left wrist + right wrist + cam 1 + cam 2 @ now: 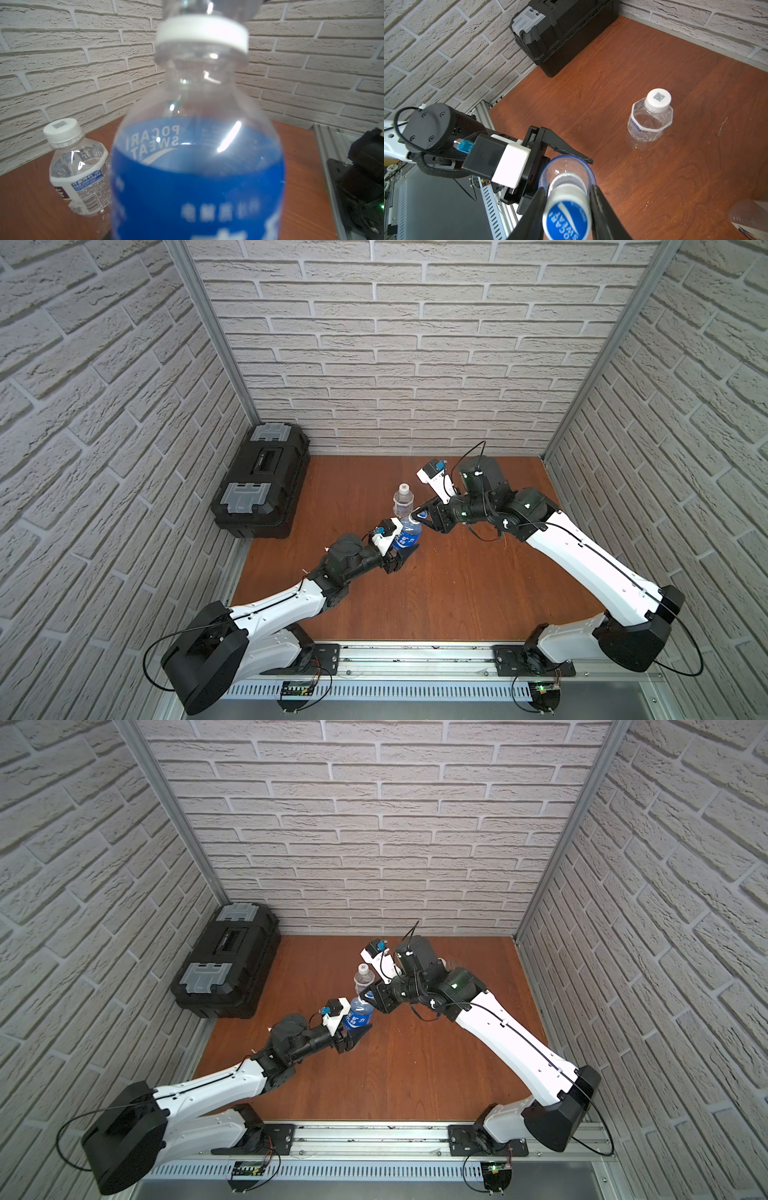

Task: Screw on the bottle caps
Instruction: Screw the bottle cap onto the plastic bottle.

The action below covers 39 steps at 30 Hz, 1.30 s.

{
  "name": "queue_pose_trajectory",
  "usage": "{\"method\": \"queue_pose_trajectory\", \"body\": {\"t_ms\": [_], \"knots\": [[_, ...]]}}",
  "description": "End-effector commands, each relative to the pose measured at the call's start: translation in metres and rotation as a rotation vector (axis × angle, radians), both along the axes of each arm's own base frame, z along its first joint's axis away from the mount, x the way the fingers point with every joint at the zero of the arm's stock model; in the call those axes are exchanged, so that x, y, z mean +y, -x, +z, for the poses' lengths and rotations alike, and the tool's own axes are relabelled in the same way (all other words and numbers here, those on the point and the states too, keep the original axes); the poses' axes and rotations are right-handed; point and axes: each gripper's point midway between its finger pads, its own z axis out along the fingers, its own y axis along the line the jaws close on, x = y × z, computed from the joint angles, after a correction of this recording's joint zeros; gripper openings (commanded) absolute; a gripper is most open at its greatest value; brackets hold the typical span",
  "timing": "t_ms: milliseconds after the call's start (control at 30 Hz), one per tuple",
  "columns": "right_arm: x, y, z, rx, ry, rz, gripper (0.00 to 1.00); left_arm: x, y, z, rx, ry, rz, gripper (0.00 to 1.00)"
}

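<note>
Closest to the lens, in the right wrist view, is the blue cap [566, 220], seated on the neck of the blue-labelled bottle [406, 536]. The right pincer [568, 190] is part open around its white sides. In both top views that bottle is held in the air above the middle of the desk [457, 593]. The left pincer [405, 552] is closed round its lower body, reaching in from 8 o'clock, and the right arm comes from 4 o'clock. Just beside it at 12 o'clock stands the white-labelled bottle [650, 124], its small white cap [658, 99] already on. A third bottle [749, 218] shows only as a blurred edge in the right wrist view; whether it is capped I cannot tell. A black toolbox [262, 483] sits well apart at 10 o'clock.

The step in hand looks like turning the blue cap down. Done well, I judge, the cap sits square to the neck so the thread does not cross. The twist carries light downward pressure, and the left grip resists the turn without crushing the thin wall.

"POCARI SWEAT" reads on the cap top, partly cut off, and again mirrored through the clear shoulder in the left wrist view. White characters on the blue label are blurred. The small white cap carries a QR code; the print and barcode beneath are too small to read.
</note>
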Motion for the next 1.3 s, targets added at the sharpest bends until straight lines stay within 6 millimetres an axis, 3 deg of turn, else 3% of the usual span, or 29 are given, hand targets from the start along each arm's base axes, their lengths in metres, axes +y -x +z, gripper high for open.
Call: {"method": "queue_pose_trajectory", "body": {"t_ms": [0,433,533,800,1033,1167,1267], "knots": [[0.003,-0.004,0.010,-0.031,-0.049,-0.002,0.38,-0.001,0.004,0.017,-0.031,0.076,-0.027,0.60],[0.008,-0.002,0.012,-0.002,-0.042,0.025,0.36,-0.007,0.012,0.009,-0.041,0.020,-0.082,0.60],[0.006,0.000,0.009,0.030,-0.012,0.025,0.36,-0.008,0.013,0.003,-0.055,-0.033,-0.084,0.60],[0.009,0.004,-0.009,0.112,0.021,0.043,0.36,-0.009,0.018,0.014,-0.097,-0.017,-0.105,0.60],[0.009,0.006,-0.014,0.142,0.046,0.052,0.37,-0.014,0.025,0.012,-0.102,-0.030,-0.151,0.60],[0.008,0.006,-0.015,0.142,0.047,0.047,0.39,-0.014,0.024,0.017,-0.108,-0.007,-0.141,0.60],[0.009,0.006,-0.009,0.115,0.036,0.061,0.48,-0.016,0.023,0.017,-0.099,0.000,-0.144,0.60]]}}
